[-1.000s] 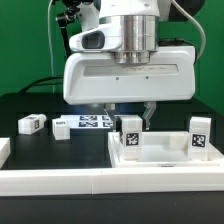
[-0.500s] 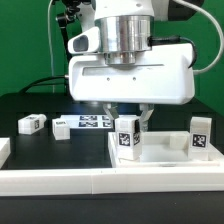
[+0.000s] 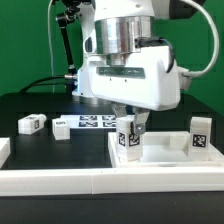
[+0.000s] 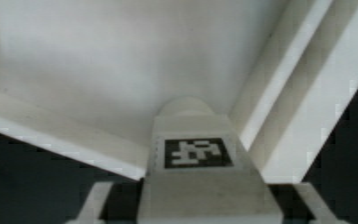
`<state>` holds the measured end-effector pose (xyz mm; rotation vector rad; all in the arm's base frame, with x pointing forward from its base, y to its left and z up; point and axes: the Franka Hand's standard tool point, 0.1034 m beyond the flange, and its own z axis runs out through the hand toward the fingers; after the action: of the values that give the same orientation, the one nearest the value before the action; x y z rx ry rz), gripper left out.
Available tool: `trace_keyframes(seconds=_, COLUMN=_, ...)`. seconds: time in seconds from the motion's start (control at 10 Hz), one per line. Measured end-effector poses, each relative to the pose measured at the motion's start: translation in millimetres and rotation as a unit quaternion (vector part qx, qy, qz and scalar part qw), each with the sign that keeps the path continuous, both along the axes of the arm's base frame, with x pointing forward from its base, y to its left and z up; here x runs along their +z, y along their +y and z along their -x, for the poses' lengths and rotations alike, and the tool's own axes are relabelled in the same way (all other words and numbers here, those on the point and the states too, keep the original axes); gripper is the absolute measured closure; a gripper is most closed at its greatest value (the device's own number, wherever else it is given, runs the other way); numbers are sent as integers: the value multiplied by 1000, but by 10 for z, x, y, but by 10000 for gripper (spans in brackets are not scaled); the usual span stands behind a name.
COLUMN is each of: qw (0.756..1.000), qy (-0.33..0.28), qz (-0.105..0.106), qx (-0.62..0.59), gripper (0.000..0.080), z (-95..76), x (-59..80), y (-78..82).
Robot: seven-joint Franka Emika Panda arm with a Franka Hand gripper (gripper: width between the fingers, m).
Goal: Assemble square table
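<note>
The square table's white top lies flat at the exterior view's right, rim up. A white leg with a black-and-white tag stands upright at its near left corner, and my gripper is shut on it from above. In the wrist view the same leg sits between my two fingers, over the corner of the top. A second leg stands upright at the top's right corner. Two loose legs lie on the black table at the left.
The marker board lies flat behind the top, partly hidden by my gripper. A long white rail wall runs along the front, with a short white piece at the far left. Green backdrop behind.
My wrist has turned about its upright axis while staying shut on the leg; the gripper body now faces at an angle. The leg stays at the same corner.
</note>
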<state>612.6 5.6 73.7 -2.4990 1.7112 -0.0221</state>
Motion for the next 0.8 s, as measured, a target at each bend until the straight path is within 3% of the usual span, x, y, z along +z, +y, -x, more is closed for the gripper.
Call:
trace_keyframes(seconds=0.2, qw=998, qy=2, qz=-7, qx=-62, gripper=508, z=-18, x=-2, y=11)
trace_keyframes(seconds=0.4, qw=999, qy=0, qz=-5, qx=-34, gripper=505, z=-17, x=-3, y=12)
trace_keyframes(seconds=0.6, qw=1000, qy=-4, qz=-1, qx=16, gripper=186, z=-17, x=-3, y=27)
trace_keyframes(seconds=0.8, qw=984, qy=-19, qz=13, qx=174, gripper=161, z=-22, x=-2, y=6)
